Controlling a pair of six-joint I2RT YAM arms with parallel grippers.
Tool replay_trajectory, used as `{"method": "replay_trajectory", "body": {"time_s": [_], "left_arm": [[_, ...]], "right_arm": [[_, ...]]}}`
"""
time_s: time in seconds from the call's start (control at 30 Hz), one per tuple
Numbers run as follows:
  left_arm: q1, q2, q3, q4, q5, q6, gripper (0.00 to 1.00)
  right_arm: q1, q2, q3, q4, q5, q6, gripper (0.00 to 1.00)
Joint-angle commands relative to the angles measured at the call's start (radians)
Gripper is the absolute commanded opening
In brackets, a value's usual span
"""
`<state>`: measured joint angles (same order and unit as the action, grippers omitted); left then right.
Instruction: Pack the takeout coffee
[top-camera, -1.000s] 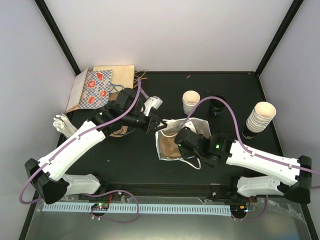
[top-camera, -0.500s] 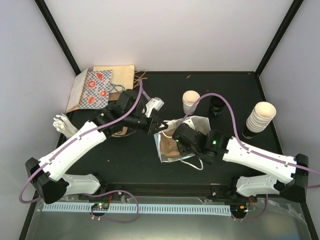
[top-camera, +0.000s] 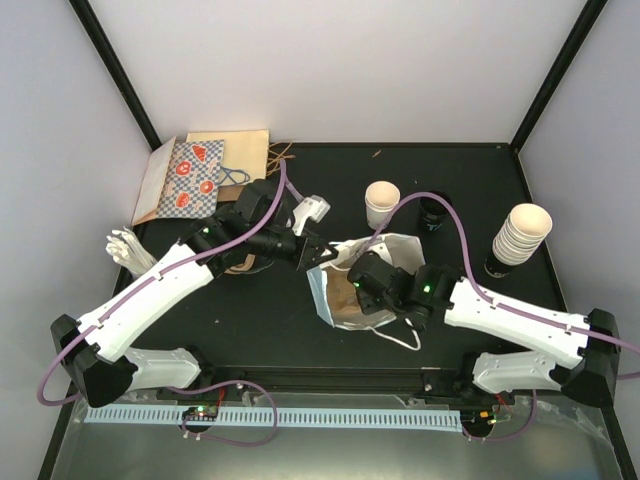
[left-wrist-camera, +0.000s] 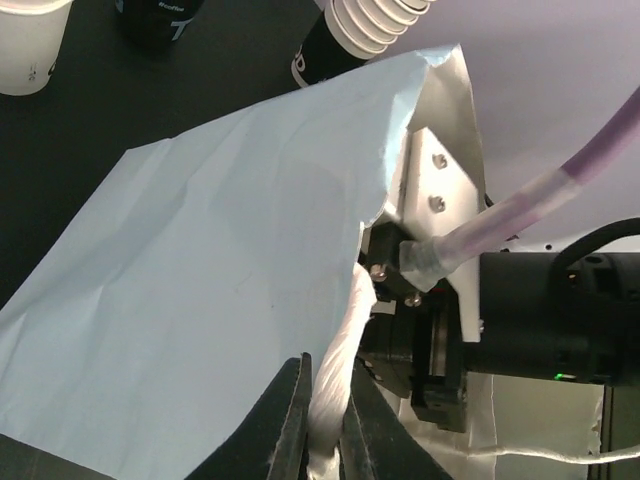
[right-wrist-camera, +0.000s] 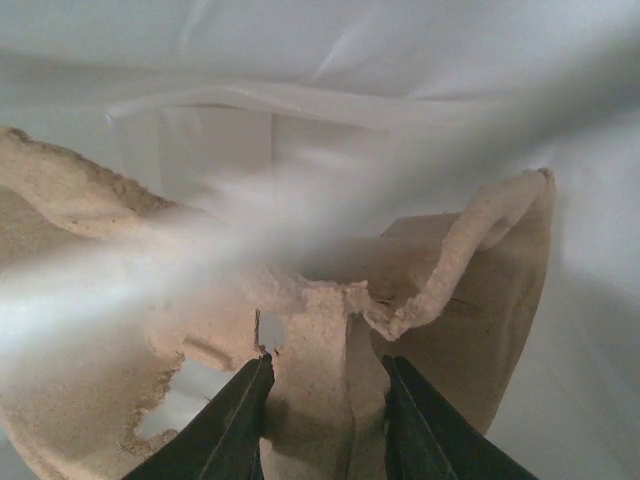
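Pinching twisted handle of light blue paper bag (left-wrist-camera: 200, 280), left hand (left-wrist-camera: 320, 435) props mouth open, prob. so right hand (right-wrist-camera: 322, 410), clamped on brown cardboard cup carrier (right-wrist-camera: 480, 300), can seat it inside.

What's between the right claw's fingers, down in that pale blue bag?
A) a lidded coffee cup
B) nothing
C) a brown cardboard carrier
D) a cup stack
C: the right gripper clamps a ridge of the brown cardboard carrier inside the bag, seen from its wrist camera.
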<state>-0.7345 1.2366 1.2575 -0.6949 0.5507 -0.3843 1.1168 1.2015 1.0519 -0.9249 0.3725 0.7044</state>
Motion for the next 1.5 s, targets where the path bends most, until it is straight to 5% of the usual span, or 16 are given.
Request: {"method": "replay_trajectory", "body": {"time_s": [0.0, 0.4, 1.47], "left_arm": [[-0.003, -0.017, -0.006, 0.034, -0.011, -0.022, 0.09], [0.049, -0.007, -0.01, 0.079, -0.073, -0.056, 0.02], [0.063, -0.111, -0.185, 0.485, 0.114, -0.371, 0.02]], "right_arm": [[-0.002, -0.047, -0.091, 0.078, 0.007, -0.028, 0.3], [0.009, -0.122, -0.21, 0.156, 0.004, -0.062, 0.3], [0.003, 0.077, -0.148, 0.128, -0.015, -0.06, 0.31]]}}
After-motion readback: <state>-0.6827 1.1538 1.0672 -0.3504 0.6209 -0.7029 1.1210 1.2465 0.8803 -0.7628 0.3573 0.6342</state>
